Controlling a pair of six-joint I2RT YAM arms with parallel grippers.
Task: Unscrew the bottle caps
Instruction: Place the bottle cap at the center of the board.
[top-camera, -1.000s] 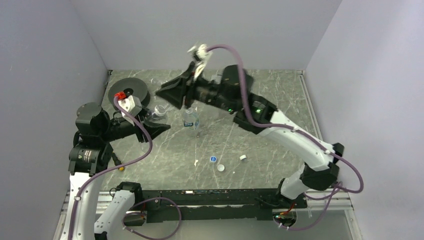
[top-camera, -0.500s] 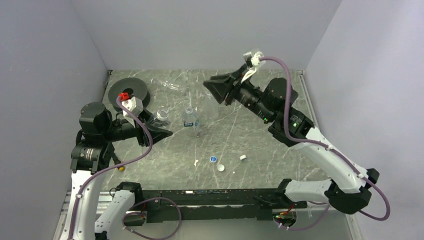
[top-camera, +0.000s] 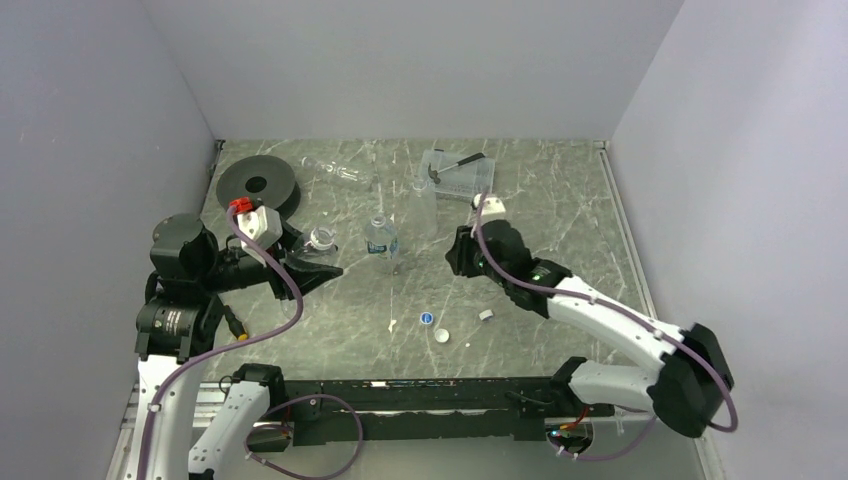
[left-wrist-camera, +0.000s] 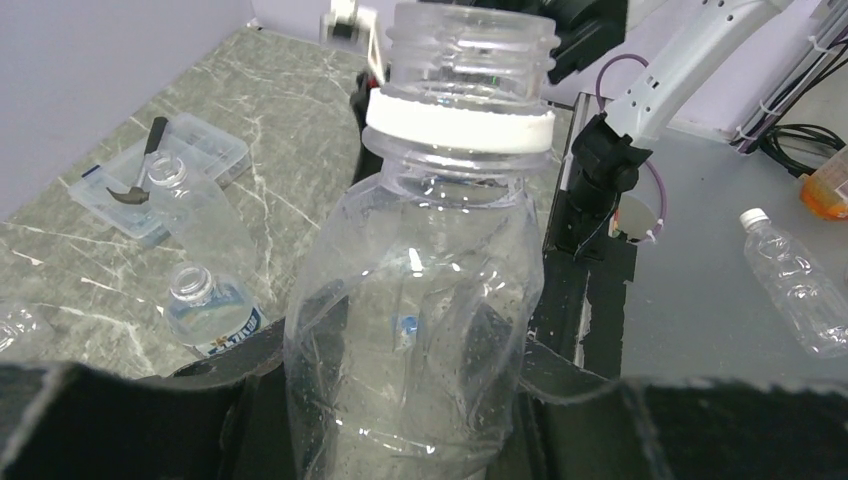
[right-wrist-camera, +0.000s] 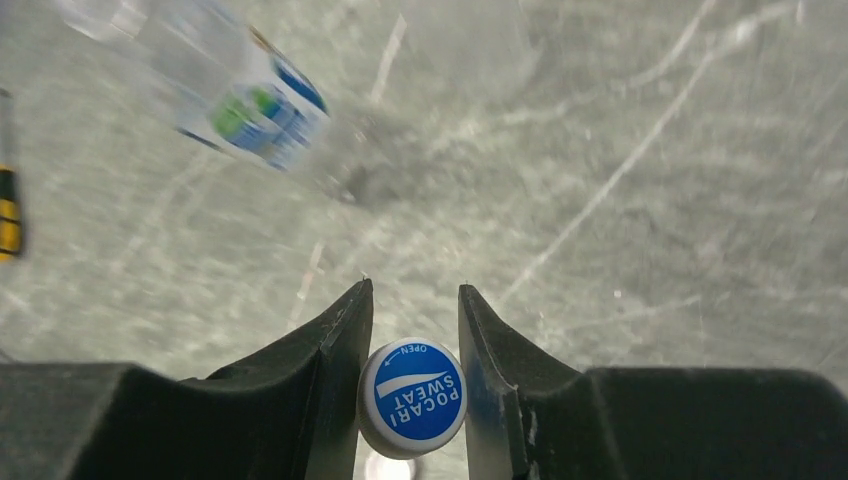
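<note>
Blue-faced cap (right-wrist-camera: 412, 397) sits pinched in the right tool (right-wrist-camera: 414, 310), above the middle of the worktop (top-camera: 560, 200). The left tool (left-wrist-camera: 405, 355) clamps the uncapped clear bottle (left-wrist-camera: 440, 230) at the left. Best to lower the cap near the loose caps (top-camera: 441, 336), then part the fingers gently.

We count four bottles on the table (top-camera: 560, 200) now: labelled bottle (top-camera: 381, 243), tall bottle (left-wrist-camera: 195, 215), lying bottle (top-camera: 335, 172), lifted bottle (left-wrist-camera: 420, 300), plus a fifth bottle (left-wrist-camera: 800, 290) off it. Four caps are off: blue cap (top-camera: 427, 319), white cap (top-camera: 441, 336), second white cap (top-camera: 485, 315), pinched cap (right-wrist-camera: 412, 397). We also see one tray (left-wrist-camera: 210, 148) and one black disc (top-camera: 258, 185).
</note>
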